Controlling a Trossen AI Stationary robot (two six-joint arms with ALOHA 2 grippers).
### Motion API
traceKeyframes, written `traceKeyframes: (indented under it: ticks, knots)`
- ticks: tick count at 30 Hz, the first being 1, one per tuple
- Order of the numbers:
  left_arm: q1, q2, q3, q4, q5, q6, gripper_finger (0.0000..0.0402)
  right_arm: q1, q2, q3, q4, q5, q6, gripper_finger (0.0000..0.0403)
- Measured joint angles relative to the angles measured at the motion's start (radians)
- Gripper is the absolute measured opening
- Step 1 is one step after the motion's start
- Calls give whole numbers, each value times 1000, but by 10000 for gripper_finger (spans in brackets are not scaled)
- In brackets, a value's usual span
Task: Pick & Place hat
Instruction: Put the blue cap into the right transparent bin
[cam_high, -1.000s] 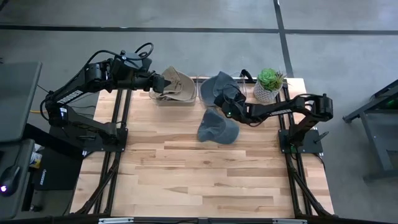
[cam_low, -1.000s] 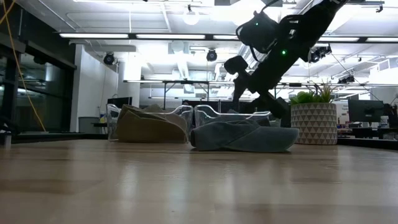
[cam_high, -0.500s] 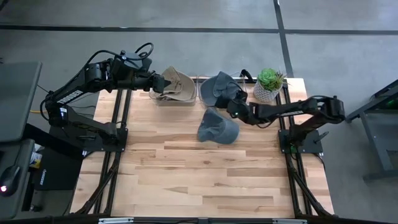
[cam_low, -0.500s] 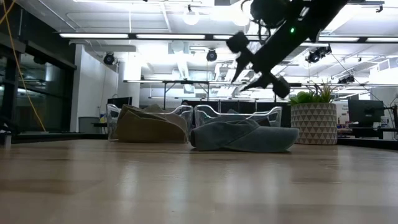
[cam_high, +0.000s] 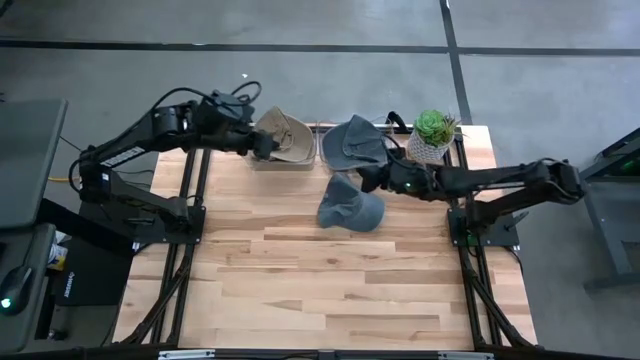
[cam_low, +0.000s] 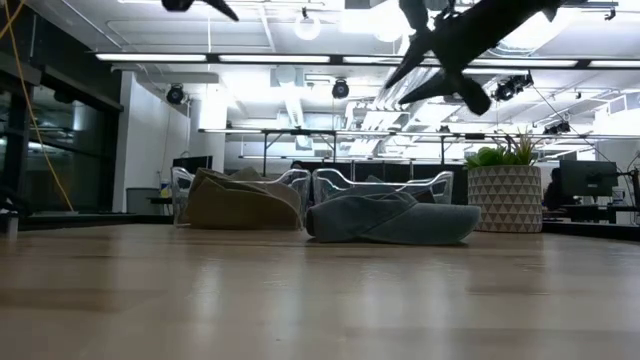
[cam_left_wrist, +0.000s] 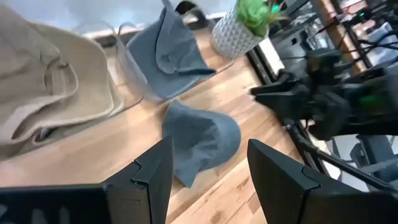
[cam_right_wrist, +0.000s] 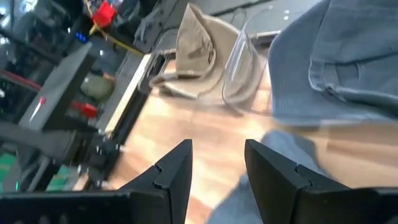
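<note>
A grey-blue hat (cam_high: 350, 205) lies with its underside flat on the wooden table, also seen in the low view (cam_low: 390, 220) and the left wrist view (cam_left_wrist: 199, 140). My right gripper (cam_high: 368, 182) hangs open above the table by the hat's far right side, high in the low view (cam_low: 440, 60), with nothing between its fingers (cam_right_wrist: 217, 155). A second grey-blue hat (cam_high: 352, 140) rests in a clear bin at the far edge. A tan hat (cam_high: 285, 138) rests in the clear bin left of it. My left gripper (cam_high: 265, 145) hovers open beside the tan hat (cam_left_wrist: 208, 155).
A potted succulent (cam_high: 432, 135) in a white patterned pot stands at the far right corner, close to my right arm. The two clear bins (cam_high: 300, 162) line the far edge. The near half of the wooden table (cam_high: 320, 290) is bare wood.
My right gripper has risen well clear of the table and drawn back toward the table's right edge, rolling about its own line as it went; its fingers keep the same gap. The grey-blue hat on the table stays where it lay. My left gripper has dipped slightly by the tan hat.
</note>
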Motion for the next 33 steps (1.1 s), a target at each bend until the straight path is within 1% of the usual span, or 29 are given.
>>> traceKeyframes:
  ticks: [2,5,11,14,18,20,26,30,31,33]
  knots:
    - [0,-2,-45,21,22,-17,184,17,-34,0,-59,-8,8,142]
    - [0,0,-122,96,69,-43,184,46,-74,0,-132,-24,37,142]
    - [0,0,-259,231,148,-86,184,112,-111,0,-323,-128,204,142]
    - [0,0,-323,308,175,-96,184,161,-111,0,-441,-124,288,142]
    - [0,0,-415,413,220,-124,184,216,-109,0,-582,-94,419,142]
    - [0,0,-457,466,236,-140,184,237,-109,0,-608,-84,450,142]
    - [0,-1,-576,602,240,-176,184,272,-109,0,-628,-83,480,142]
    - [0,15,-661,721,242,-269,184,291,-109,0,-634,-69,509,142]
    - [0,28,-681,763,249,-301,184,294,-109,0,-634,-67,513,142]
    - [0,51,-719,795,278,-357,184,300,-109,0,-636,-67,524,142]
